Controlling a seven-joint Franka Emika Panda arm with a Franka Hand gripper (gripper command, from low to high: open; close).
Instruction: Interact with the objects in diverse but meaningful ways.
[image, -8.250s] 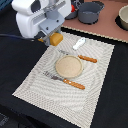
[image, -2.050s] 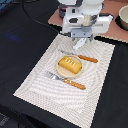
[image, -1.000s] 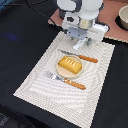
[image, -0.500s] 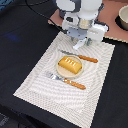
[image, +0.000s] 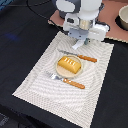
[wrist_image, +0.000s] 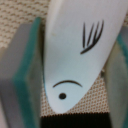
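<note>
I've got the gripper (wrist_image: 70, 75) closing on a flat white toy fish with black markings (wrist_image: 75, 50), lying between both teal-edged pads (wrist_image: 27, 70). Woven beige placemat (image: 45, 82) lies directly under it.

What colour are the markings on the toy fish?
Black, on the white fish: a dot eye, a curved line, fin strokes. Wrist view shows it best.

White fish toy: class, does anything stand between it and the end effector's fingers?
Nothing visible does. In the wrist view the white fish lies directly between the two fingers of the end effector, over the woven placemat.
</note>
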